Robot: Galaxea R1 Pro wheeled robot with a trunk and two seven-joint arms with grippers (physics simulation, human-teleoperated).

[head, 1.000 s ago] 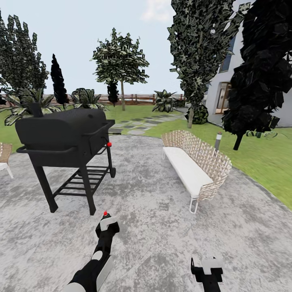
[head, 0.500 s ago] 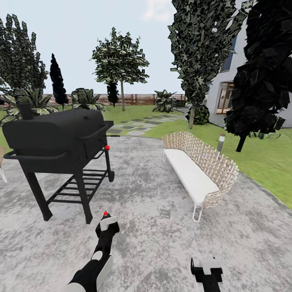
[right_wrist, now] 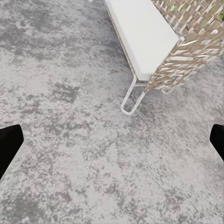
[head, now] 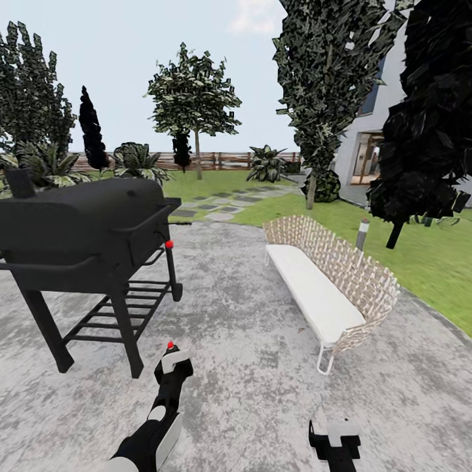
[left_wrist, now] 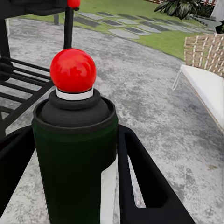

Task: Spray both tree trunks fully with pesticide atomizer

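**Sprayer in hand on the patio, several trees across the lawn**

From the head camera, the left gripper (head: 172,367) is held out low over the grey stone patio (head: 249,314), clamped on the pesticide atomizer (head: 170,359), whose one red dot points upward. The right gripper (head: 334,439) sits at the lower edge of the picture; from here it cannot be told whether its fingers are apart. One black barbecue grill (head: 85,229) stands to the left on the patio, and one wicker bench (head: 334,282) with a white seat to the right. Beyond them lie the garden lawn (head: 426,255), a stepping-stone path (head: 216,204) and a brown slat fence (head: 216,159). Several leafy trees stand on the grass: some (head: 194,98) far off by the fence, some (head: 328,72) nearer the white house (head: 367,144).

In the left wrist camera, the atomizer (left_wrist: 74,158) stands upright between two black fingers (left_wrist: 140,182) that press against its dark green body, its red ball on top.

In the right wrist camera, two black fingertips (right_wrist: 8,144) show at opposite edges, spread wide with nothing between them, above bare stone near the bench's white leg (right_wrist: 133,95).
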